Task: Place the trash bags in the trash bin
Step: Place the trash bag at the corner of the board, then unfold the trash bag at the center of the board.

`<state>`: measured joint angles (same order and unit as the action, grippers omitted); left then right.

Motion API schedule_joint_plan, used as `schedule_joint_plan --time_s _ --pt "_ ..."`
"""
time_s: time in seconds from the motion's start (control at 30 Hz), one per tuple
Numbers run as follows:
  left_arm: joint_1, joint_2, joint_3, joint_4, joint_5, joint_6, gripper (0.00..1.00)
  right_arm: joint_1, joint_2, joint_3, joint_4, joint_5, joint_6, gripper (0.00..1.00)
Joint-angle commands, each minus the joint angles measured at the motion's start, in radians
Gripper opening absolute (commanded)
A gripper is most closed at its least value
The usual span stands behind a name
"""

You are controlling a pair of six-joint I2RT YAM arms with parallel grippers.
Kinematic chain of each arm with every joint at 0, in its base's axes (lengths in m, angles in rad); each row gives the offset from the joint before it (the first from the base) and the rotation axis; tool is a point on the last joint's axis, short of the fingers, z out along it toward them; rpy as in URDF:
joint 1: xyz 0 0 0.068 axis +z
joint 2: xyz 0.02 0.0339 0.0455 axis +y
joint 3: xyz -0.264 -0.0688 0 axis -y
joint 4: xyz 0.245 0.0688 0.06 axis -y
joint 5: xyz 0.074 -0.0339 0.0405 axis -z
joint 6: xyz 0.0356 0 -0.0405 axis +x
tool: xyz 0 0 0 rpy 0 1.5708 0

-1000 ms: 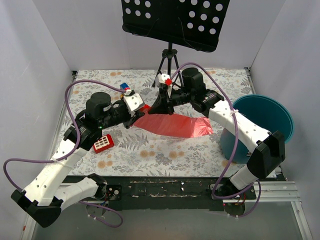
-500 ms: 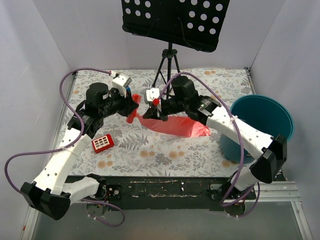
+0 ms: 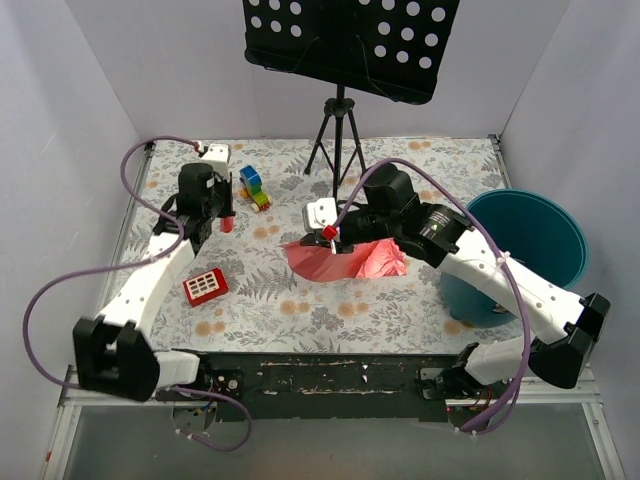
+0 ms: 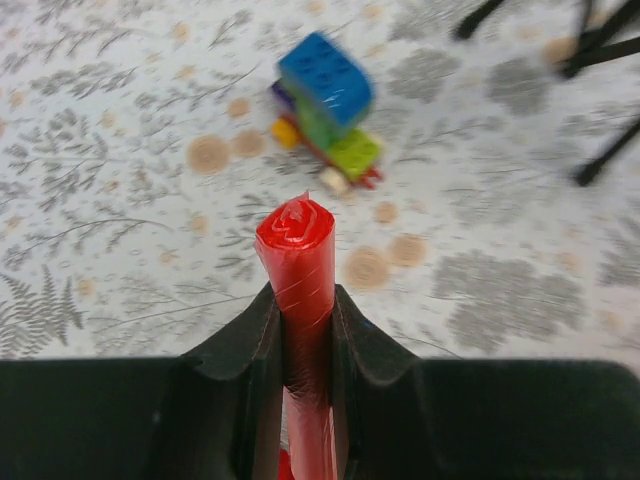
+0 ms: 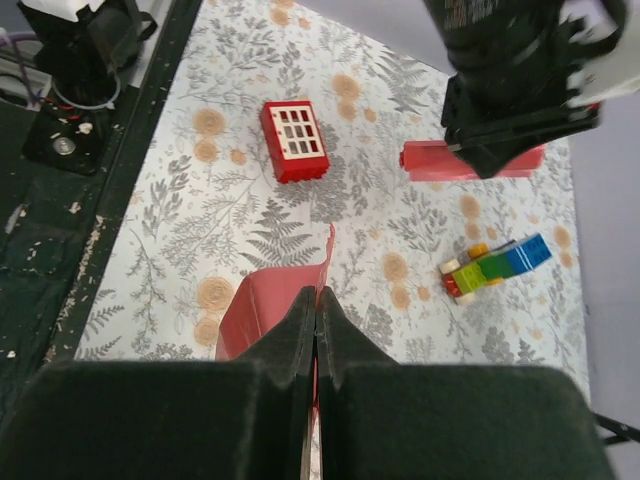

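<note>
The right gripper (image 5: 316, 300) pinches the thin translucent red-pink plastic bag (image 3: 362, 260) by its edge, likely for transfer to the round teal plastic bin (image 3: 562, 218) at 3 o'clock; the left gripper (image 4: 301, 300) grasps a small red cylinder (image 4: 296, 235).

Right arm (image 3: 500, 272) partly hides trash bin (image 3: 545, 228).

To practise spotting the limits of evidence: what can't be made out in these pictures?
- Top view: the trash bin's lower front, behind the right arm.
- Right wrist view: most of the trash bag, under the right hand.
- Left wrist view: the red roll's lower end, inside the left hand; toy blocks blurred.
</note>
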<state>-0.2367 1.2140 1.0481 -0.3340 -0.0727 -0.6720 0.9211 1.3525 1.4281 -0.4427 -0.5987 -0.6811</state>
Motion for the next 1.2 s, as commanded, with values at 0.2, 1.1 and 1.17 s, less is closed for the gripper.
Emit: schedule_joint_plan --time_s 0.2,1.1,1.17 --pt "0.293 0.681 0.404 0.124 -0.128 0.192 0.0 -0.007 -0.067 0.144 0.116 0.241 0.143 0.01" --pt "0.468 0.128 0.098 0.043 1.078 0.113 0.98 -0.004 0.273 0.71 0.541 0.513 0.307 0.01" --pt "0.444 0.086 0.049 -0.084 1.277 0.257 0.98 -0.004 0.304 0.768 0.547 0.514 0.304 0.01"
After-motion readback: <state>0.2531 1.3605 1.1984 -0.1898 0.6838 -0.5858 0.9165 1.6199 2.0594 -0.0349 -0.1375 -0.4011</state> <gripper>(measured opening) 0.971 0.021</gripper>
